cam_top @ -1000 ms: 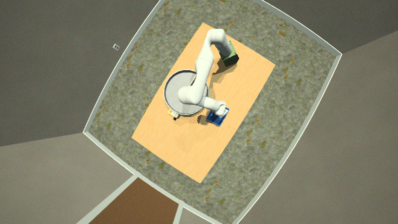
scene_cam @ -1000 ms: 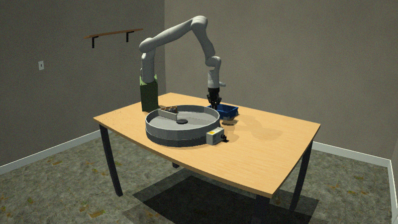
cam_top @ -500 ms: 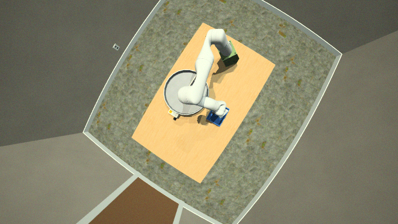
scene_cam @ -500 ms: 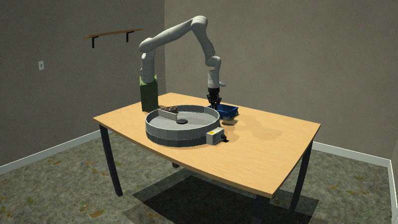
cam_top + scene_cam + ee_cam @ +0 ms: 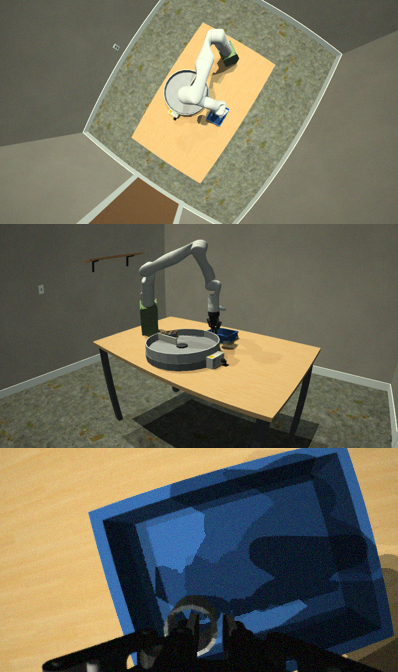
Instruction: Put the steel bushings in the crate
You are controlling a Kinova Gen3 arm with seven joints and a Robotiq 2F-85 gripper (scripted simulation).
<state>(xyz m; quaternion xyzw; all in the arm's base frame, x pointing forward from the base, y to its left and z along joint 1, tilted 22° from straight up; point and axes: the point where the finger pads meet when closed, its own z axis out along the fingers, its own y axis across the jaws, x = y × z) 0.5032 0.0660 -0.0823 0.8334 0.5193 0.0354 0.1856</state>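
Note:
The blue crate (image 5: 212, 121) (image 5: 231, 336) (image 5: 145, 502) stands beside the turning table (image 5: 173, 89) (image 5: 180, 359). A grey steel bushing (image 5: 191, 602) shows at the near left part of the crate in the wrist view. My gripper (image 5: 214, 331) (image 5: 210, 626) points down at the crate. Its fingers stand slightly apart, one over the ring's opening and one outside its wall, with a gap visible. A grey shape left of the fingers is mostly hidden. Several brown bushings (image 5: 175, 333) and a greyish one cluster behind the divider on the turning table.
A pale divider (image 5: 167, 338) crosses part of the turning table, and a dark hub (image 5: 181, 345) lies at its middle. A control box (image 5: 172, 113) (image 5: 215, 360) sits at its rim. The green arm base (image 5: 231, 58) (image 5: 149, 320) stands at the table's far end. The arm reaches over the turning table.

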